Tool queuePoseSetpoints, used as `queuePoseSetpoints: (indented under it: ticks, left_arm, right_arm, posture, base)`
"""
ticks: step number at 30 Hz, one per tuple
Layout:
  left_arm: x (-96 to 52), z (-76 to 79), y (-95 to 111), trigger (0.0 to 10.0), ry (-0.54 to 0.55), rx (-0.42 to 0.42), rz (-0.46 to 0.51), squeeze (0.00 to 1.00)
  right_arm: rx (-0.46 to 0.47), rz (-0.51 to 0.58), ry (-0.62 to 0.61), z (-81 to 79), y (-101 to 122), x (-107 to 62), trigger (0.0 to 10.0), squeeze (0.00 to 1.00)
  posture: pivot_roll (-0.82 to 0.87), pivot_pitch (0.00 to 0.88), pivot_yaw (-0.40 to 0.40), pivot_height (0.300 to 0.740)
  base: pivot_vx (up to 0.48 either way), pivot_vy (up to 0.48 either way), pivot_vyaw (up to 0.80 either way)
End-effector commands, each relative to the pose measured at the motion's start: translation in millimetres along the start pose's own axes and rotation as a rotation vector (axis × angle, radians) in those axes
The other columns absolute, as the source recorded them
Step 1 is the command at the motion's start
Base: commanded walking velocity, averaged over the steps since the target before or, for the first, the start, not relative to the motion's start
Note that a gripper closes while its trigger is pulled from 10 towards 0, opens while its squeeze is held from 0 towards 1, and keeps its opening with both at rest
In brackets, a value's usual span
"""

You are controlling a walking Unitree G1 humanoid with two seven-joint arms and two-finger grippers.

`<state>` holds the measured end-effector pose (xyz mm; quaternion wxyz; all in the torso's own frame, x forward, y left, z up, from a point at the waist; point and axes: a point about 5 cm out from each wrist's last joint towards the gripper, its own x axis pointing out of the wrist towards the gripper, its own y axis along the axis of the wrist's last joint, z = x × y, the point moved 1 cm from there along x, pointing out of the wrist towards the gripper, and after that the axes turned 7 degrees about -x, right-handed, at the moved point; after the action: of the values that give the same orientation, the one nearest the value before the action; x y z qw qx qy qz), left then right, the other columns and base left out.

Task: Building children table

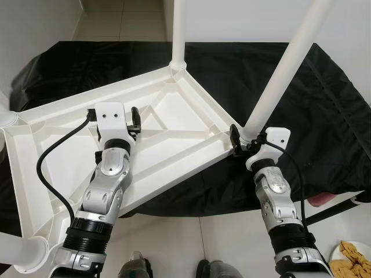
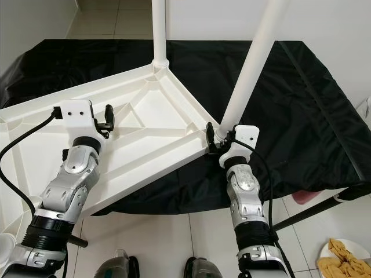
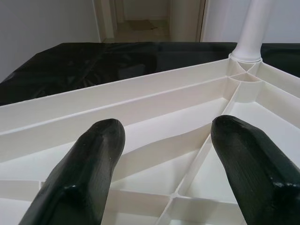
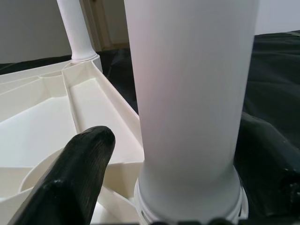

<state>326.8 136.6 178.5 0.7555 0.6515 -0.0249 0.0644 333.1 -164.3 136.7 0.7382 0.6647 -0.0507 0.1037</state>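
Right gripper (image 1: 242,141) is open around the base of a white leg (image 1: 284,68), right where it enters the corner socket of the upturned tabletop (image 1: 174,136); one black finger (image 4: 70,180) shows beside the leg in the right wrist view. Left gripper (image 1: 134,120) hovers over the ribbed underside of the tabletop with its fingers (image 3: 89,168) spread apart, grasping nothing. That tabletop lies upside down and tilted on a black cloth (image 1: 324,116). A second leg (image 1: 178,32) stands upright in the far corner socket. Tiled floor (image 1: 220,237) lies below.
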Motion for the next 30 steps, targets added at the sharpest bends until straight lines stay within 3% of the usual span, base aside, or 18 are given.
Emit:
queuePoseSetpoints:
  ticks: [1, 10, 17, 22, 30]
  left_arm:
    - [0.2, 12.1, -4.3, 10.0, -0.2, 0.004, -0.033, 0.0]
    - [2.9, 12.0, -2.9, 10.0, -0.204, 0.004, -0.03, 0.0]
    - [-4.2, 11.7, -6.1, 10.0, -0.233, 0.02, -0.045, 0.0]
    - [-5.5, -2.8, -2.9, 10.0, -0.151, 0.128, 0.007, 0.0]
    - [-0.9, -15.6, -3.7, 10.0, -0.103, 0.217, 0.02, 0.0]
  right_arm:
    - [0.0, -0.024, -0.018, 2.9, -4.5, 0.0, 10.0, 0.0]
    - [0.003, -0.021, -0.019, 1.6, -4.1, 2.8, 10.0, 0.0]
    - [0.004, -0.017, -0.007, 0.9, -2.3, 2.8, 10.0, 0.0]
    - [-0.002, -0.016, 0.002, 3.8, -1.5, 2.3, 10.0, 0.0]
    - [-0.013, -0.022, 0.006, 3.9, -3.1, 2.8, 10.0, 0.0]
  posture:
    - [0.04, 0.056, 0.002, 0.74]
    - [0.04, 0.059, 0.0, 0.74]
    - [0.04, 0.064, -0.004, 0.74]
    - [0.04, 0.062, -0.003, 0.74]
    - [0.03, 0.053, -0.006, 0.74]
  base:
    - [0.0, 0.0, 0.0]
    - [0.0, 0.0, 0.0]
    - [0.0, 0.0, 0.0]
    - [0.0, 0.0, 0.0]
    - [0.0, 0.0, 0.0]
